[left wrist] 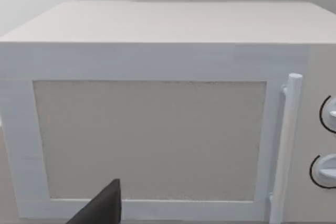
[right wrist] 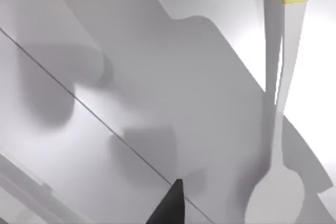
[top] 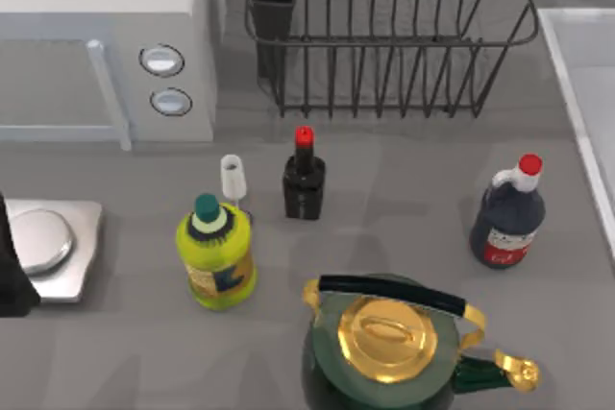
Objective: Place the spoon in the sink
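Observation:
The spoon (right wrist: 277,129) is white with a yellow and red handle end. In the right wrist view it lies on a pale smooth surface that looks like the inside of the sink (right wrist: 157,77). My right gripper (right wrist: 169,207) shows as a dark tip beside the spoon's bowl, apart from it. From above, the sink's raised light rim (top: 575,103) runs along the table's right edge. My left arm (top: 10,276) is parked at the left edge, and its gripper (left wrist: 105,208) faces the microwave door.
A white microwave (top: 106,45) stands at the back left and a dark wire dish rack (top: 384,36) at the back middle. On the table are a scale (top: 48,247), a yellow bottle (top: 217,256), a black bottle (top: 304,180), a dark sauce bottle (top: 507,218) and a green kettle (top: 384,352).

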Motion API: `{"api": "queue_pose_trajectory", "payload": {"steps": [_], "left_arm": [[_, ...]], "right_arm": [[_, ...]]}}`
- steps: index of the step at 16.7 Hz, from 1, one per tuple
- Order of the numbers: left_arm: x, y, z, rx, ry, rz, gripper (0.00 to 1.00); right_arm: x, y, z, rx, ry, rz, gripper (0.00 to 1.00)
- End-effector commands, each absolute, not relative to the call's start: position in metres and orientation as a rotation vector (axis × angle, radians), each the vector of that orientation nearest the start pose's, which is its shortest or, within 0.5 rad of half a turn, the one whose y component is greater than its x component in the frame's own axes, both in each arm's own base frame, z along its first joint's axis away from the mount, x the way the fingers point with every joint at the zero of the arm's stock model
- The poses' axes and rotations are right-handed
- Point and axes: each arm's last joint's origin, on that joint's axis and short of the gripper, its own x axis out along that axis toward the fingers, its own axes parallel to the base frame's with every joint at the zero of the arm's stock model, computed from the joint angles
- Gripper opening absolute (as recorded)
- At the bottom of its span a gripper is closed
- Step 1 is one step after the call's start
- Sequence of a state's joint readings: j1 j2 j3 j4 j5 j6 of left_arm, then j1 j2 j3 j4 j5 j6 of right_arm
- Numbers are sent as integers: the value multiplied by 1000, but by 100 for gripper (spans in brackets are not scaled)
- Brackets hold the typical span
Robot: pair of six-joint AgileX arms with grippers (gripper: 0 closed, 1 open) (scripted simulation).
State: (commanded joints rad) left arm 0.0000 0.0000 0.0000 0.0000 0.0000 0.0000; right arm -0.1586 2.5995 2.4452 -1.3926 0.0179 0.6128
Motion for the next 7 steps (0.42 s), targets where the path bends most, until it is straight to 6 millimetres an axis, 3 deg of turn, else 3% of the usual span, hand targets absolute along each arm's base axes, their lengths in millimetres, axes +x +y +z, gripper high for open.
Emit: {"api": "queue_pose_trajectory", "payload": {"steps": [2,7], "left_arm": [[106,-1,160,0,0,0,100],[106,-1,160,0,0,0,100]], "right_arm": [[500,-73,159,587,1463,-594,100],[500,-73,159,587,1463,-594,100]]}}
